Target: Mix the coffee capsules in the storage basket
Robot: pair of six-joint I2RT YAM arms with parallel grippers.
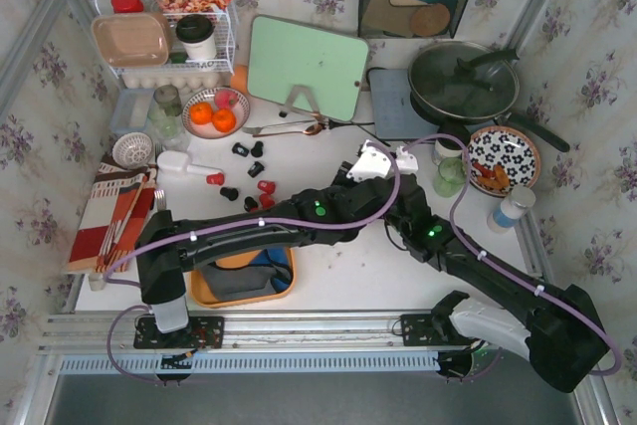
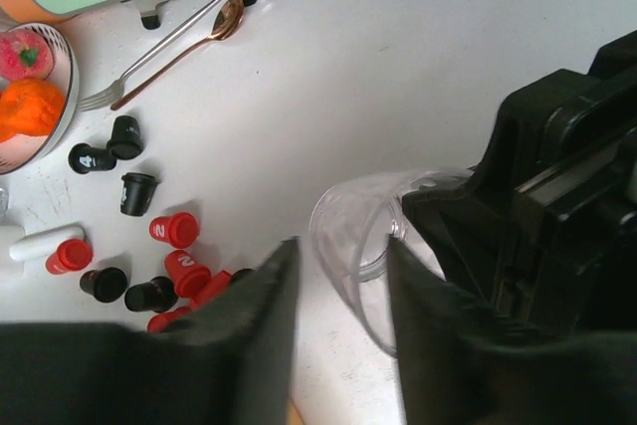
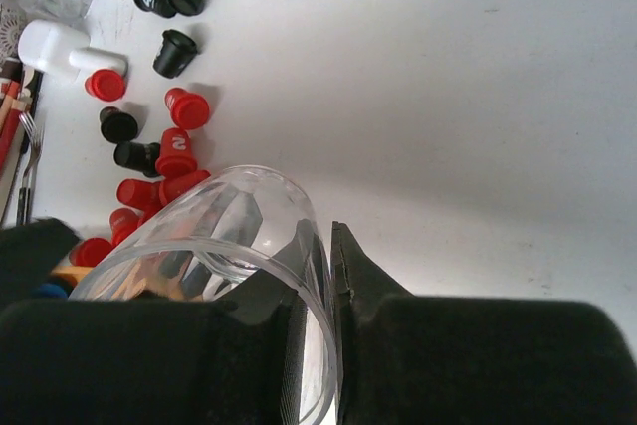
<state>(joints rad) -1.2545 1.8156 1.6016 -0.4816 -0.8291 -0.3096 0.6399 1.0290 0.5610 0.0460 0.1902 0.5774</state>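
Red and black coffee capsules [image 3: 177, 151] are lying near the clear round cup [image 3: 224, 221]. My right gripper [image 3: 320, 271] is pinching its rim; my left gripper [image 2: 340, 258] is gaping empty beside it.

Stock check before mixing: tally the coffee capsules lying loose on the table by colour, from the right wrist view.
black capsules: 5
red capsules: 7 in view; the glass may hide more
Total: 12
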